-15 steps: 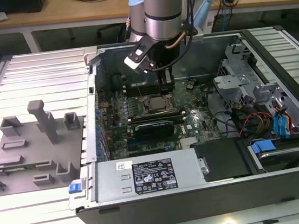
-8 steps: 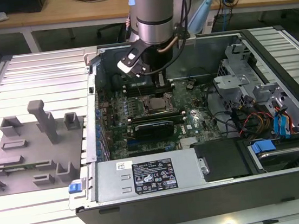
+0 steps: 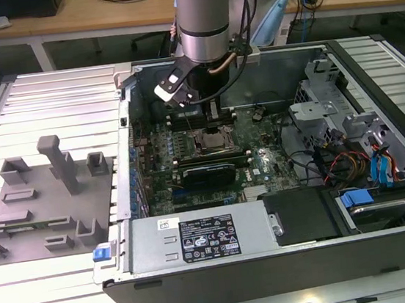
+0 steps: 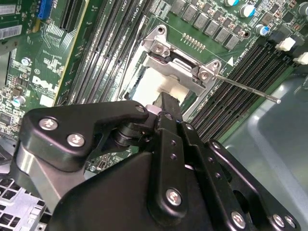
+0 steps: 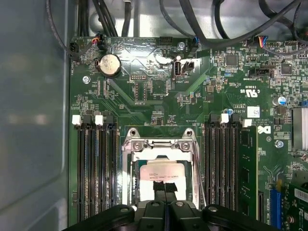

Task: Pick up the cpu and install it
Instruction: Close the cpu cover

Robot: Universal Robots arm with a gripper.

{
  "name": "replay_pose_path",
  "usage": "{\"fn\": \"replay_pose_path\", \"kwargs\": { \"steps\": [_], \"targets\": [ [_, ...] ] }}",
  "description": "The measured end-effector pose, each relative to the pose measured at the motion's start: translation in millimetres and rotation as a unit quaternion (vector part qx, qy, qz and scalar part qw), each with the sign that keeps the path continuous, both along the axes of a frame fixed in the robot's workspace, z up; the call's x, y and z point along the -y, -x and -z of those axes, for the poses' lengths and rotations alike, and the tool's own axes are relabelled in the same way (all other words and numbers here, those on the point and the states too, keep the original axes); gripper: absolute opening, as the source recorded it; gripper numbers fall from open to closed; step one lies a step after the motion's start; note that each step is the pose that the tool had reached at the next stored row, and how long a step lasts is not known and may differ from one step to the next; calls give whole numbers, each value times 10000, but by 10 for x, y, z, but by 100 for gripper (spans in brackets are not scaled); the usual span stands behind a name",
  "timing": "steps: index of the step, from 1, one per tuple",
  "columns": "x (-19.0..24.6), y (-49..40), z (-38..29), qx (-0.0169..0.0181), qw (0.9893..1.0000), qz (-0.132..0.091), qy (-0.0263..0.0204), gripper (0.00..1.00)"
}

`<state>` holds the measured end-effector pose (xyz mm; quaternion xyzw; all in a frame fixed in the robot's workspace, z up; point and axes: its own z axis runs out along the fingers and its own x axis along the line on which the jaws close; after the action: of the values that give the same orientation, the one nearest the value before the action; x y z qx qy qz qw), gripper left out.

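Note:
The cpu (image 5: 161, 172) is a small silvery-white square lying flat inside the open metal socket frame (image 5: 159, 144) on the green motherboard (image 5: 144, 96). My gripper (image 5: 164, 186) hangs right over the chip's middle, with its two thin black fingers pressed together. Whether they touch the chip is unclear. In the second wrist view the fingertip (image 4: 168, 102) ends at the white cpu (image 4: 151, 84) within the frame. In the exterior view the arm stands upright over the socket (image 3: 212, 141), with the gripper (image 3: 211, 115) low inside the computer case.
Memory slots (image 5: 96, 163) flank the socket on both sides. The socket's thin lever (image 4: 245, 89) sticks out sideways. A grey fixture block (image 3: 43, 208) lies at the exterior view's left. The power supply (image 3: 198, 237) and drive bays with cables (image 3: 367, 168) fill the case's front and right.

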<state>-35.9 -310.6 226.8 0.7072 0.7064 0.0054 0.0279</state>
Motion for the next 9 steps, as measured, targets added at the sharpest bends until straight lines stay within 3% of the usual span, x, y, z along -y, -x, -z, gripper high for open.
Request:
{"fn": "replay_pose_path", "kwargs": {
  "steps": [6, 7, 9],
  "targets": [
    [0, 1, -2, 0, 10000, -12, 0, 11],
    [0, 1, -2, 0, 10000, -73, 1, 11],
    [0, 1, -2, 0, 9990, -442, 1, 11]
  ]
}}
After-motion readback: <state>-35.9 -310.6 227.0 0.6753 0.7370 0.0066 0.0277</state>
